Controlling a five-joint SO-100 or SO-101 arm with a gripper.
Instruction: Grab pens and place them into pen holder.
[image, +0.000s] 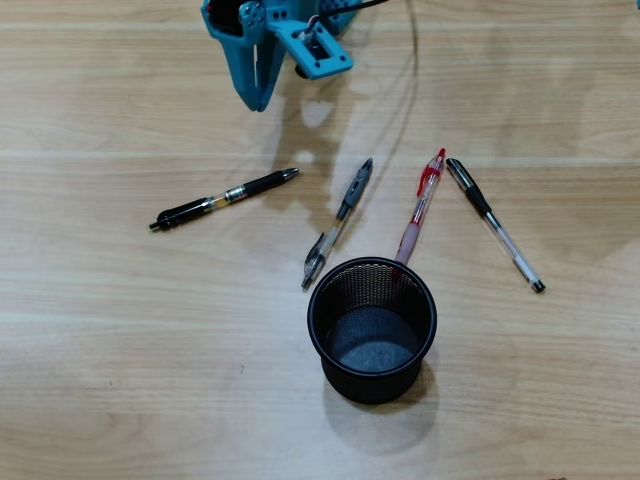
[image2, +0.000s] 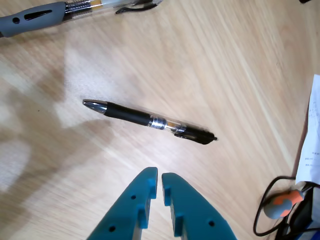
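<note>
On the wooden table: black mesh pen holder, upright, empty. Four pens lay flat outside it: black pen with yellowish band at its ten o'clock; grey-clear pen, red-clear pen, black-and-clear pen between eleven and one. Teal gripper nearly closed, holding nothing.

Office or desk workspace: a pale wood-laminate tabletop carries stationery, namely four pens and a black wire-mesh pen holder. In the wrist view, a printed paper sheet and cables lie at 4 o'clock.
</note>
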